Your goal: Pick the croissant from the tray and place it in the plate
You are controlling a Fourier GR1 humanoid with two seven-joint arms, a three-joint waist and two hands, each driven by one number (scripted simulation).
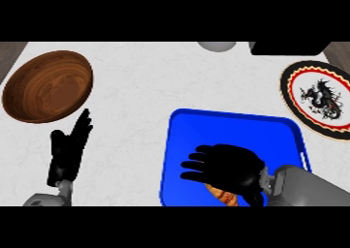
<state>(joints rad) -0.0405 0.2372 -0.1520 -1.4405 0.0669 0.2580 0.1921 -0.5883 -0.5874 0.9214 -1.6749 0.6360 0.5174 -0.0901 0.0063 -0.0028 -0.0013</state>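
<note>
A blue tray (228,127) lies on the white counter at the lower middle. My right hand (225,167) hovers over the tray's near part, palm down, fingers curled leftward. Under it a golden-brown croissant (224,194) peeks out at the near side; most of it is hidden by the hand. I cannot tell whether the fingers touch it. The plate (322,100), white with a black dragon and a red and black rim, sits at the right edge. My left hand (69,150) rests open at the lower left, fingers straight and pointing up.
A brown wooden bowl (48,86) stands at the upper left, just beyond my left hand. A grey round object (218,45) and a black object (288,47) sit at the counter's far edge.
</note>
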